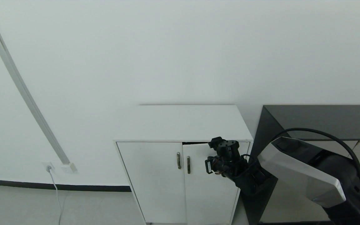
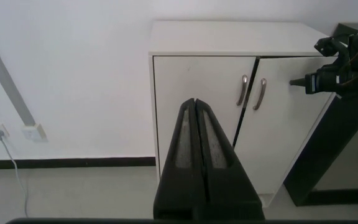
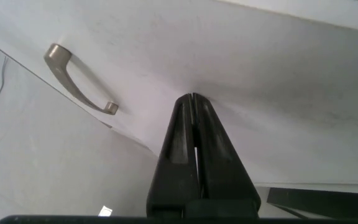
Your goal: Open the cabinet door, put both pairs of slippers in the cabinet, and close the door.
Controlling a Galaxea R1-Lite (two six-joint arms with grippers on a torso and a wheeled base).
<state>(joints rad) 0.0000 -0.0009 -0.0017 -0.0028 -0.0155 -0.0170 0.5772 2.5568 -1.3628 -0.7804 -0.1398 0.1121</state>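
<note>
My right tool (image 3: 193,101), fingers closed on nothing, is touching tip-first against the right door (image 1: 209,190), near its upright handle (image 1: 188,164). That door is standing slightly ajar on the white cabinet (image 1: 186,122). My left tool (image 2: 194,106), closed and empty, is hanging well apart, pointing at the cabinet.

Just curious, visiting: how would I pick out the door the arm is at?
Find the low white cabinet against the wall, beside a dark panel. Take the right door, nearest that panel. Unlike the left door, it shows a dark gap along its top, with the right gripper against it.
</note>
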